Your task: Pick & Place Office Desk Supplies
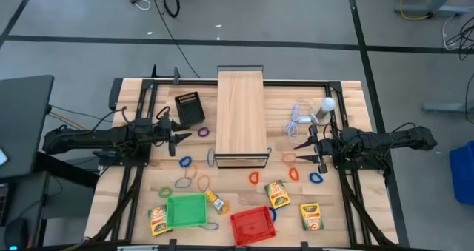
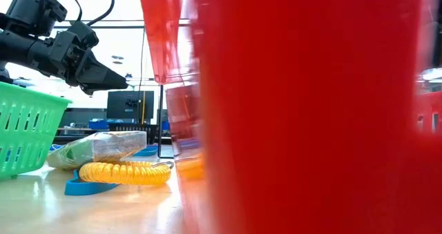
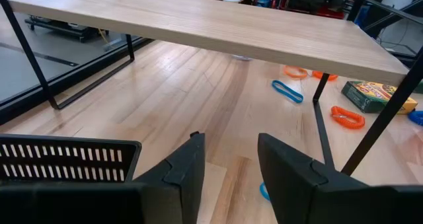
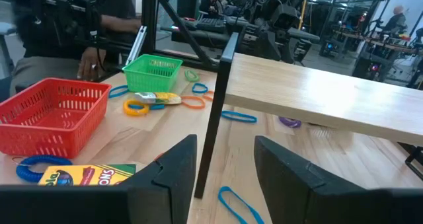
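Note:
Coloured loops lie flat on the wooden table: a blue one (image 1: 185,162), a purple one (image 1: 204,132), an orange one (image 1: 254,178) and several more. Three crayon boxes (image 1: 278,194) (image 1: 312,216) (image 1: 158,220) lie flat near the front. A small yellow piece (image 1: 215,201) rests beside the green basket. My left gripper (image 1: 181,138) (image 3: 230,164) hovers open left of the long wooden shelf (image 1: 241,118), pointing at it. My right gripper (image 1: 300,149) (image 4: 225,164) hovers open to the shelf's right, pointing at it. Neither touches anything.
A green basket (image 1: 187,210) and a red basket (image 1: 252,225) stand at the near edge; the red one fills most of the low view (image 2: 311,110). A black mesh holder (image 1: 190,109) sits far left, a white bulb with cable (image 1: 326,106) far right. A person's hand (image 4: 86,65) shows beyond the table.

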